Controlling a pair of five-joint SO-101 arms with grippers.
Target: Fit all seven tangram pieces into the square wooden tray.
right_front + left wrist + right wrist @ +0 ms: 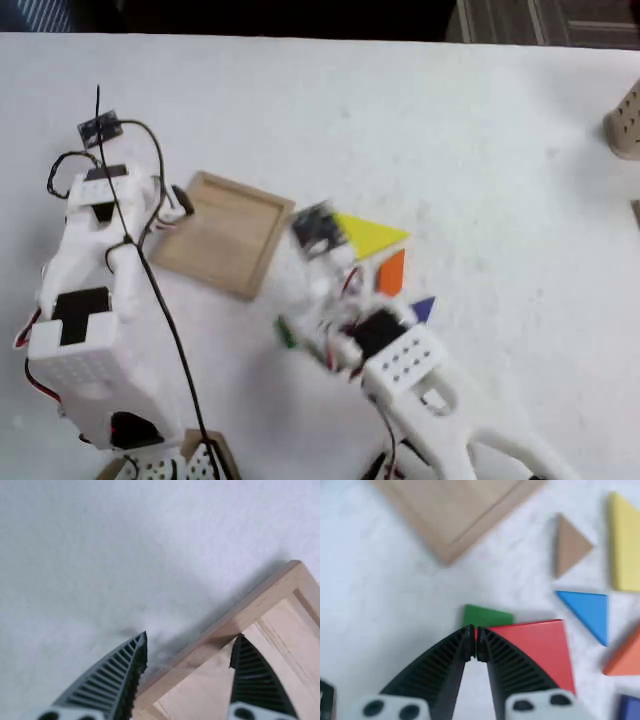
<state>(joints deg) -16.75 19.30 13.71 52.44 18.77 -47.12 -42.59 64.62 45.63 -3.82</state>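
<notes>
Judging by looks, the red triangle [535, 647] is light, stiff and thin — take its edges — right gripper [476, 634] pressed closed at its corner, left gripper [192, 639] spread astride the tray [270, 596] rim.

We record the square light-wood tray [222, 234] lying flat and askew on the white worktop [450, 130], its floor bare. Apart from it lie a yellow triangle [370, 235], a tan triangle [570, 545], a blue triangle [590, 612] and an orange piece [391, 272]. A red triangle [535, 650] lies just beside a green piece [487, 616].
</notes>
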